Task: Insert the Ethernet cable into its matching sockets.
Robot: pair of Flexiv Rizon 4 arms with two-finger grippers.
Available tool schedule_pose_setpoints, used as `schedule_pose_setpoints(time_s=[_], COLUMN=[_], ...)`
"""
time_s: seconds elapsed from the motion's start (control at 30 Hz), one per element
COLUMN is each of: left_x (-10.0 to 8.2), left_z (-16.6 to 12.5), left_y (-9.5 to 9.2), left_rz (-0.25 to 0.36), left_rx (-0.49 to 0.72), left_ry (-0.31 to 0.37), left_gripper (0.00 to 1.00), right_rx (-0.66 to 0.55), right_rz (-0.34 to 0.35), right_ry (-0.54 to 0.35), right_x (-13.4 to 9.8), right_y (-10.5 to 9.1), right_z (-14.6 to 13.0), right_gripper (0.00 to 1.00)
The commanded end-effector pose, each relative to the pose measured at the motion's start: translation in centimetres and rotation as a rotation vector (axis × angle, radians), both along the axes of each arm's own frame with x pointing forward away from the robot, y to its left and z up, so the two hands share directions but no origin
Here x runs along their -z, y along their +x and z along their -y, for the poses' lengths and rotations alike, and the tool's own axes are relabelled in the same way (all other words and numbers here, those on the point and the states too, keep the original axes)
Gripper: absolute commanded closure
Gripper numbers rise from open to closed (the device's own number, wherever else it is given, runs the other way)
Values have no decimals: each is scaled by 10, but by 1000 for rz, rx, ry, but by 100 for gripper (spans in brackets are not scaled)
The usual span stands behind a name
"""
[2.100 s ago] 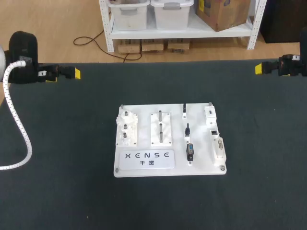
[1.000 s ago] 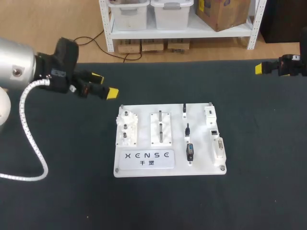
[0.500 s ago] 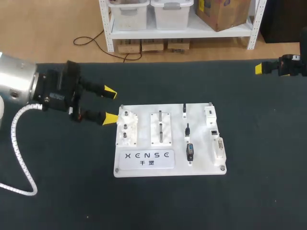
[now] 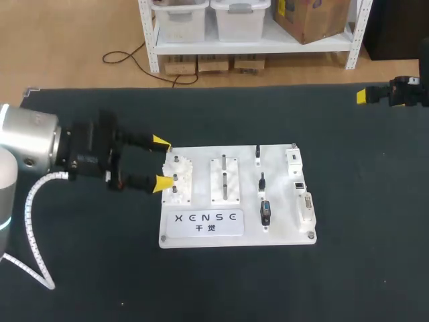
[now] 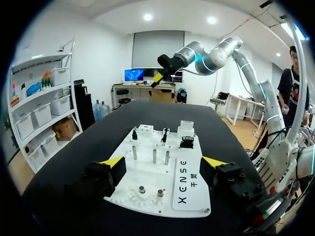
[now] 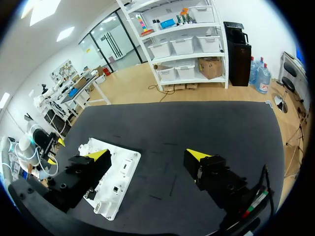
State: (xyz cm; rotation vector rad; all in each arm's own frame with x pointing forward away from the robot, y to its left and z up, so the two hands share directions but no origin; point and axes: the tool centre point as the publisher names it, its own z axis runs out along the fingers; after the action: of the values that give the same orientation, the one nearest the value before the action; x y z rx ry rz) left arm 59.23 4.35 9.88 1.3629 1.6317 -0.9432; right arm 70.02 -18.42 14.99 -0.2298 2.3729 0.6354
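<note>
Dark table [image 4: 80, 282] carries a white board [image 4: 234, 241] at its middle; the left claw [image 4: 161, 162] hovers wide and empty at the board's left edge, beside the white gears [image 4: 177, 178]. Small black plugs [image 4: 265, 213] sit right of the board's middle, and I cannot tell which one is the Ethernet cable; sockets [image 4: 305, 206] line its right edge. Over the table's far right corner the right claw [image 6: 147, 154] gapes wide and empty.

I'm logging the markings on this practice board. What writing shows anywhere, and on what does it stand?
Label plate at the white board's near edge: one row of large dark letters, a maker's name, so not quoted.
Under that row: two smaller characters, too small to read surely.
Elsewhere on the board and the table: no writing shows.
</note>
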Motion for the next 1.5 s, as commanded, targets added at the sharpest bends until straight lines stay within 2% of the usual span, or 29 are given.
schedule_pose_setpoints(time_s=[0.03,0.27,0.33,0.5,0.73,1.07,1.2,1.37,1.5], left_x=[1,1,1,1,1,1,1,1,1], left_z=[3,3,3,3,3,3,3,3,3], left_y=[4,4,4,4,4,4,4,4,4], left_rz=[-8,-8,-8,-8,-8,-8,-8,-8,-8], left_rx=[17,17,17,17,17,17,17,17,17], left_ry=[15,15,15,15,15,15,15,15,15], left_gripper=[0,0,0,0,0,0,0,0,0], right_rx=[-3,-3,5,33,-27,21,33,45,58], right_rz=[-1,-1,-26,-72,-144,-325,-379,-462,-493], right_ry=[2,2,-32,-42,-123,-291,-360,-400,-431], right_x=[0,0,-4,-12,-11,28,51,73,87], right_y=[0,0,2,2,-12,-48,-58,-70,-74], right_z=[1,1,-7,-51,-125,-180,-192,-203,-205], right_gripper=[0,0,0,0,0,0,0,0,0])
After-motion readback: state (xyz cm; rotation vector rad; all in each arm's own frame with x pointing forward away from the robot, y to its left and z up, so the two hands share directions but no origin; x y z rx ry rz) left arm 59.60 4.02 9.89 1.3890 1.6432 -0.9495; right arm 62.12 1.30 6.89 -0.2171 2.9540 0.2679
